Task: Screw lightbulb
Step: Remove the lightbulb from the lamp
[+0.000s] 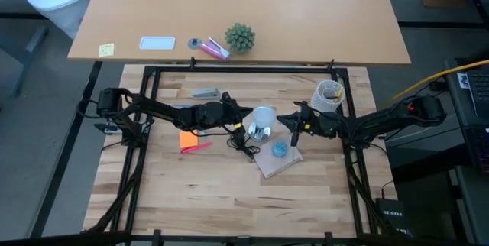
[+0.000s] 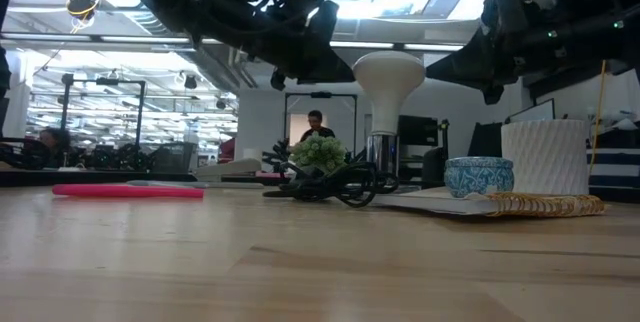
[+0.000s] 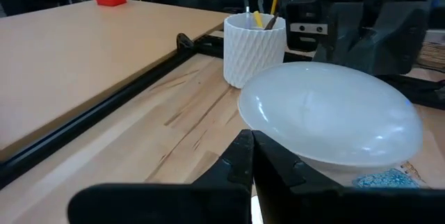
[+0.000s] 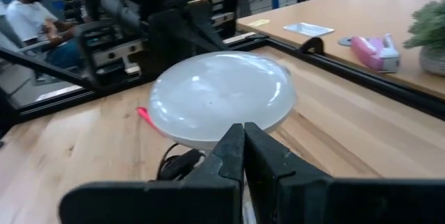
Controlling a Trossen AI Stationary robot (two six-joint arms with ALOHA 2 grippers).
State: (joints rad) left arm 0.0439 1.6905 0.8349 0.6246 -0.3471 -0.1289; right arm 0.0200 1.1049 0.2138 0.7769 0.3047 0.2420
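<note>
Both my claws, left (image 1: pixel 243 122) and right (image 1: pixel 290 122), are pinched closed, empty, flanking the lightbulb (image 1: pixel 263 118) mid-table; a careless nudge could tip it off its socket (image 1: pixel 260 132).

Frosted white lightbulb (image 1: pixel 263 117) — ribbed white cup (image 1: pixel 330 94)

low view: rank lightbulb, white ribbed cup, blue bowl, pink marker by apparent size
1. lightbulb and white ribbed cup: look alike, not ranked.
2. blue bowl
3. pink marker: long but thin; nearness to the camera makes this unsure.

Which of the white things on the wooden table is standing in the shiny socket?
The lightbulb, upright between the grippers; the ribbed white cup stands apart, holding pencils.
</note>
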